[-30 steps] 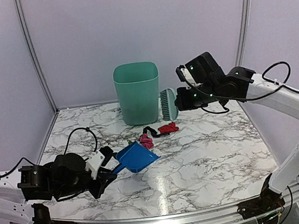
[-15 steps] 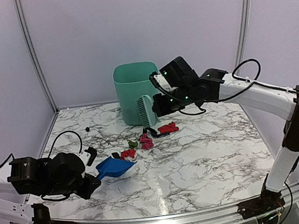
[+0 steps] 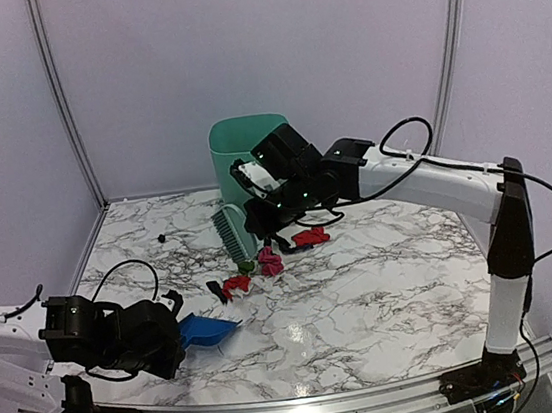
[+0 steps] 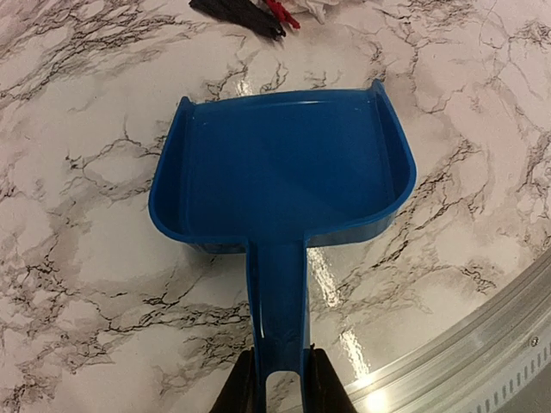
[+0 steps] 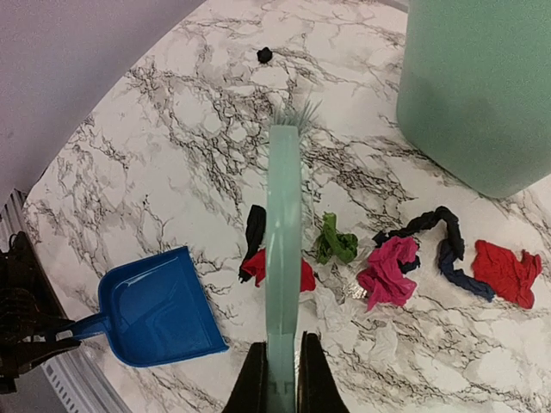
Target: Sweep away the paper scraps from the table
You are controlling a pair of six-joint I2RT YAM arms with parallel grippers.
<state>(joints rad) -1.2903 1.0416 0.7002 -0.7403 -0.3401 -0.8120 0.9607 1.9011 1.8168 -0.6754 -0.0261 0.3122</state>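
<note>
Sweeping, I judge: right tool [image 5: 282,379] clamping green bristle brush [image 5: 282,232] must pull paper scraps [image 5: 389,268] toward blue plastic dustpan [image 4: 275,163] gripped by left tool [image 4: 280,387].

The left gripper [image 4: 280,379] holds a blue dustpan [image 4: 284,163] by its handle, with one dark finger [image 4: 243,389] pressed on each side of it. The dustpan is held just above the table [image 4: 86,172], and its open front edge points away from the gripper. Beyond this edge, at the top of the view, lie some paper scraps [image 4: 250,10], black, red and white, apart from the pan. A metal rail [image 4: 465,361] runs along the lower right corner.
</note>
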